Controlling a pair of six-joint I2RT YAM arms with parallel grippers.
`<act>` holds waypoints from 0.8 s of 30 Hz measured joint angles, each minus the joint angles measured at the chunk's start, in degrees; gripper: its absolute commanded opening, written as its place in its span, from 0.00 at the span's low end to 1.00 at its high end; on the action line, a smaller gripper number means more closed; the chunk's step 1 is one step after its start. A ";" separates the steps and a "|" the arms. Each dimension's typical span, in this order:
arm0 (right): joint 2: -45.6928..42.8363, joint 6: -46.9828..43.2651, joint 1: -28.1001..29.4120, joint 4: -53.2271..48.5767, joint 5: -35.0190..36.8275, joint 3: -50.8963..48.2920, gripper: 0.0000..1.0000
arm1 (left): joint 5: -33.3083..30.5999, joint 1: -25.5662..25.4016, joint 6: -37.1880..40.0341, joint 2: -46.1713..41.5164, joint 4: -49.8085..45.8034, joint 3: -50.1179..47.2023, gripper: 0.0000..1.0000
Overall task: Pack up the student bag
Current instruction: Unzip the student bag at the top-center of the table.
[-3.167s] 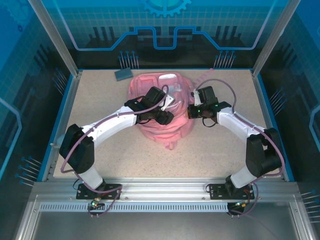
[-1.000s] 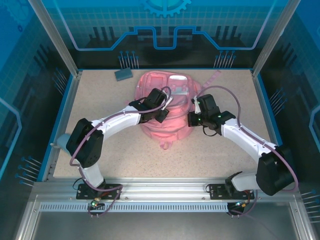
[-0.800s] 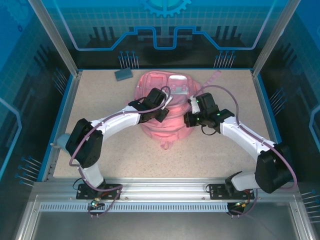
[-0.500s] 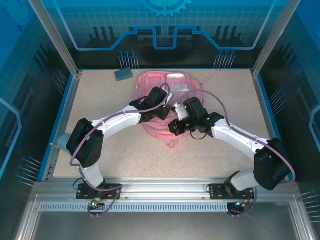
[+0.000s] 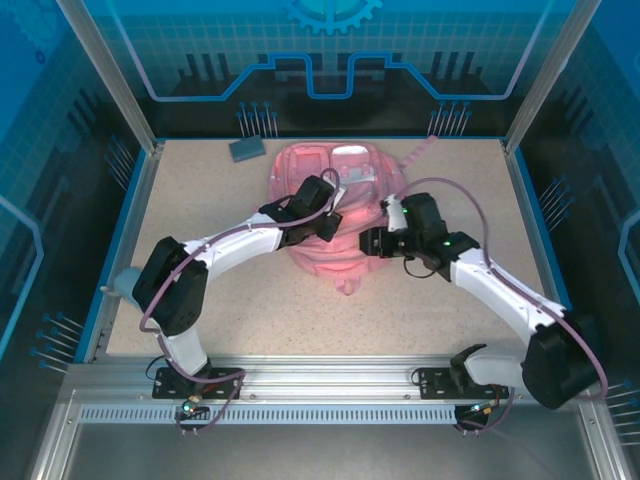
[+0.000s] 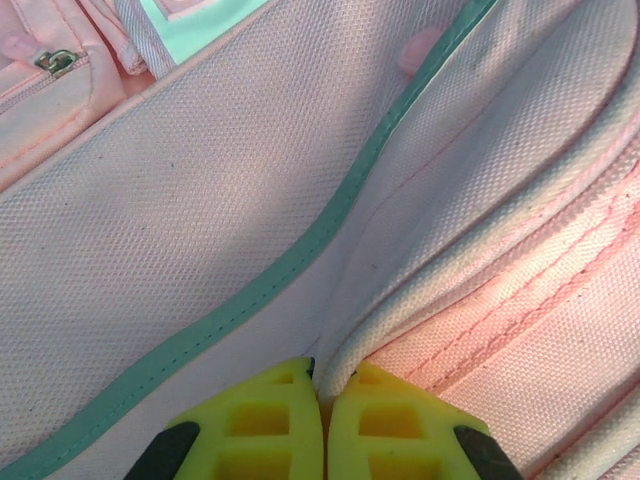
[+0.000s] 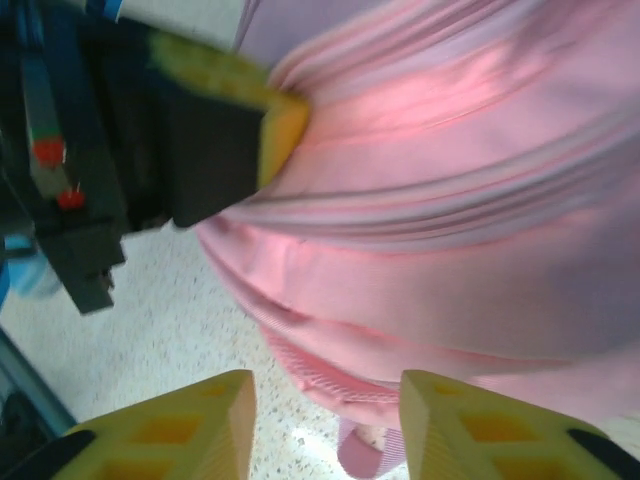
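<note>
The left arm (image 5: 235,240) and right arm (image 5: 495,290) crowd the student bag (image 5: 325,258); open table (image 5: 200,200) lies left, right and nearer.

On table (image 5: 200,230), student bag (image 5: 345,165) sits centre-back. On top of it, left gripper (image 6: 322,415), seemingly pinching fold. At bag's 4 o'clock, just beside, right gripper (image 5: 368,242). At 10 o'clock, just beside, small pad (image 5: 246,149).

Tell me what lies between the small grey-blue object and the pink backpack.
Nothing. The top view shows bare speckled tabletop between the grey-blue object and the pink backpack.
</note>
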 measured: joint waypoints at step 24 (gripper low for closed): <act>14.62 -10.47 -10.54 -1.95 -10.80 7.32 0.34 | 6.25 2.91 4.66 -7.06 0.15 -6.14 0.00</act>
